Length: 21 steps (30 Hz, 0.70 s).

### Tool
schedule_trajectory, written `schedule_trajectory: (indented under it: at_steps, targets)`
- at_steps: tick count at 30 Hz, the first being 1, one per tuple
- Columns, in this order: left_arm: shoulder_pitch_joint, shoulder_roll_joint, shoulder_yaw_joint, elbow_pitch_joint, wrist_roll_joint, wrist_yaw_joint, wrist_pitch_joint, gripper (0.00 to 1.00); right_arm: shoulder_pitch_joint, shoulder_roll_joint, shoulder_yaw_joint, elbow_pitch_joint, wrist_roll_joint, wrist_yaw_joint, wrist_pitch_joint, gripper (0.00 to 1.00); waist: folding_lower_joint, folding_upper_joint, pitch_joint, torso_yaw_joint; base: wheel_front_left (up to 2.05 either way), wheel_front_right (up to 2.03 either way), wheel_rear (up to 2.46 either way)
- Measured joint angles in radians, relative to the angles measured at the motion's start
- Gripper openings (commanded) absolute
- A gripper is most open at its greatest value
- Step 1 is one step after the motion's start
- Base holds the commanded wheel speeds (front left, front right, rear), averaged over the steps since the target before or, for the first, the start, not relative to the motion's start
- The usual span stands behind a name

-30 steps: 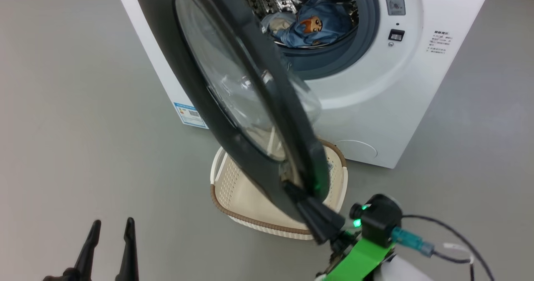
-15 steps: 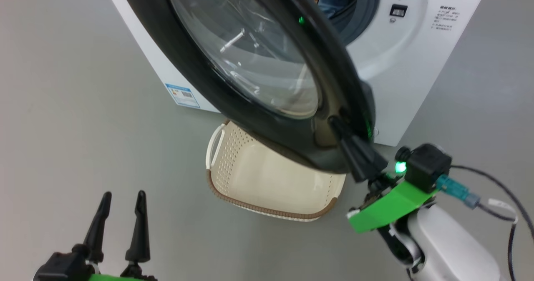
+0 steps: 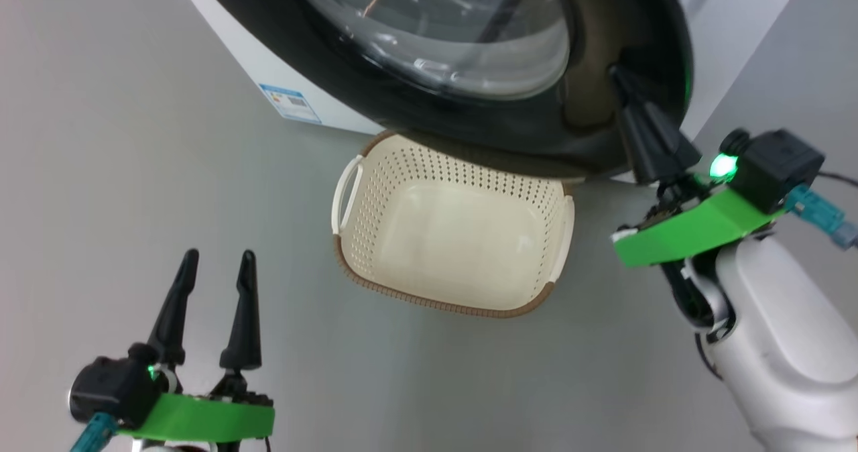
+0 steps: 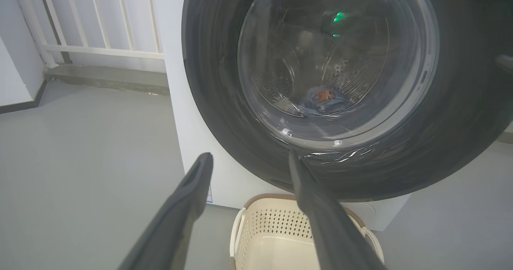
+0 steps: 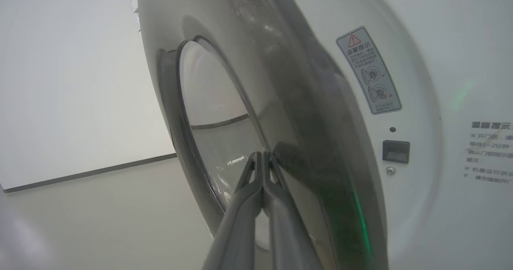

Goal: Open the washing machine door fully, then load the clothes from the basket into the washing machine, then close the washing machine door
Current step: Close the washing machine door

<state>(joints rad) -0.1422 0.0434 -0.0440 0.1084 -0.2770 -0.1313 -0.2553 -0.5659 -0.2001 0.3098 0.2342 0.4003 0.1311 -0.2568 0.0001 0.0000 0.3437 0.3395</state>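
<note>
Standing on a grey floor [image 3: 100, 170], a big white washing machine [image 5: 461, 41] takes up the top of the head view. Its large round black door [image 3: 469, 117], with a bulging clear glass window, still stands well out from the machine's front. In the right wrist view a wide gap remains, and the latch slot on the white front is uncovered. A small cream perforated basket [image 3: 402, 190] with a brown rim sits on the floor at the foot of the machine, just under the door's lower edge, its pale bottom showing. Through the glass in the left wrist view, light blue clothes [image 4: 320, 101] with an orange figure lie low in the steel drum. The right gripper [image 3: 620, 76] has its two dark fingers pressed together, holding nothing, tips touching the door's black face near its right edge. The left gripper [image 3: 219, 257] hangs at the lower left, fingers spread wide and holding nothing, well apart from the basket.
</note>
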Motion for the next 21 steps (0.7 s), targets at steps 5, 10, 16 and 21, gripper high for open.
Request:
schedule_trajectory:
  at_steps: [5, 10, 16, 21]
  targets:
    - [-0.032, -0.005, -0.020, -0.008, -0.005, 0.000, 0.000, 1.00, -0.056, -0.010, -0.035, 0.014, -0.003, 0.000, 0.000, 0.00, 0.0000, 0.0000, 0.041, 0.012, 0.00, 0.00, 0.00]
    - [-0.057, -0.008, -0.037, -0.010, -0.013, 0.000, 0.000, 1.00, -0.111, -0.015, -0.072, 0.036, -0.004, 0.000, 0.000, 0.00, 0.0000, 0.0000, 0.080, 0.023, 0.00, 0.00, 0.00]
    - [-0.090, -0.010, -0.057, -0.011, -0.023, 0.000, 0.000, 1.00, -0.169, -0.021, -0.121, 0.058, -0.021, 0.000, 0.000, 0.00, 0.0000, 0.0000, 0.121, 0.038, 0.00, 0.00, 0.00]
    - [-0.106, -0.012, -0.069, -0.014, -0.031, 0.000, 0.000, 1.00, -0.207, -0.021, -0.146, 0.068, -0.024, 0.002, 0.000, 0.00, 0.0000, 0.0000, 0.146, 0.052, 0.00, 0.00, 0.00]
